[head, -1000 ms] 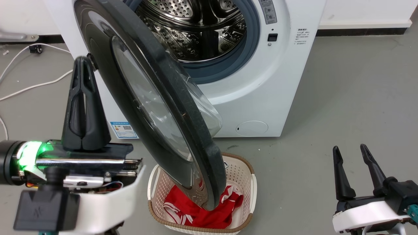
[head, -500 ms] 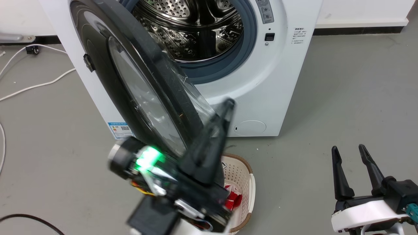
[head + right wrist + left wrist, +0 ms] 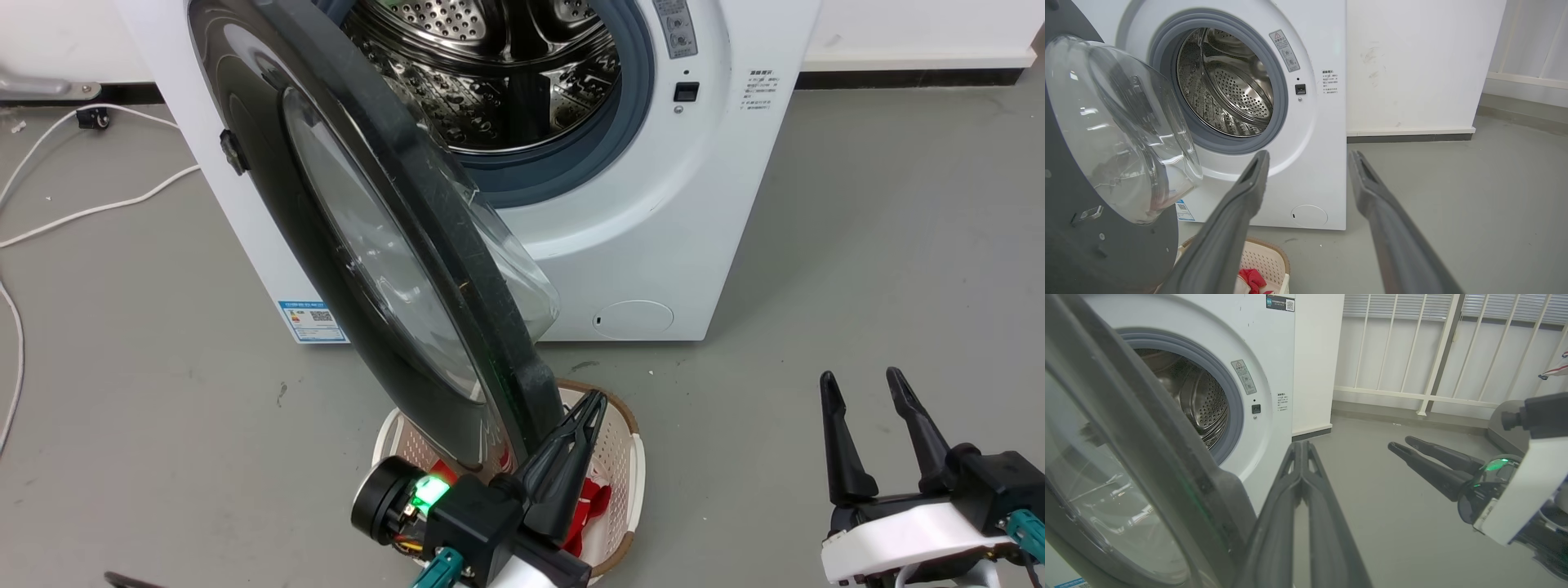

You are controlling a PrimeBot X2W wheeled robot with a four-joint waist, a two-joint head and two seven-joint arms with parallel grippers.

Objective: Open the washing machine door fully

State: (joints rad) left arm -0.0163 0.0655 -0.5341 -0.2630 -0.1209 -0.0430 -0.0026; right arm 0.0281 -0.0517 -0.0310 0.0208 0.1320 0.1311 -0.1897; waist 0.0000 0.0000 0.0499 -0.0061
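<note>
The washing machine door [image 3: 367, 237], a big glossy black disc with a clear glass bowl, stands swung out from the white machine [image 3: 653, 204], hinged on the left. The steel drum [image 3: 506, 73] is exposed. My left gripper [image 3: 594, 402] is shut and empty, just right of the door's free lower edge, on its inner side. In the left wrist view its closed fingers [image 3: 1301, 473] rise beside the door's dark rim [image 3: 1167, 457]. My right gripper [image 3: 857, 388] rests open low on the right, away from the door. The door's bowl [image 3: 1122, 122] bulges at the left of the right wrist view.
A white laundry basket [image 3: 629, 457] with red cloth [image 3: 584, 506] sits on the floor under the door's lower edge. White cables [image 3: 90, 212] trail on the grey floor at left. A small round flap [image 3: 633, 318] is low on the machine front. White railings [image 3: 1433, 355] stand at right.
My left arm has swung from the outer left side of the door, across its front, down to its free lower edge over the basket. The door and the right gripper have barely moved.
</note>
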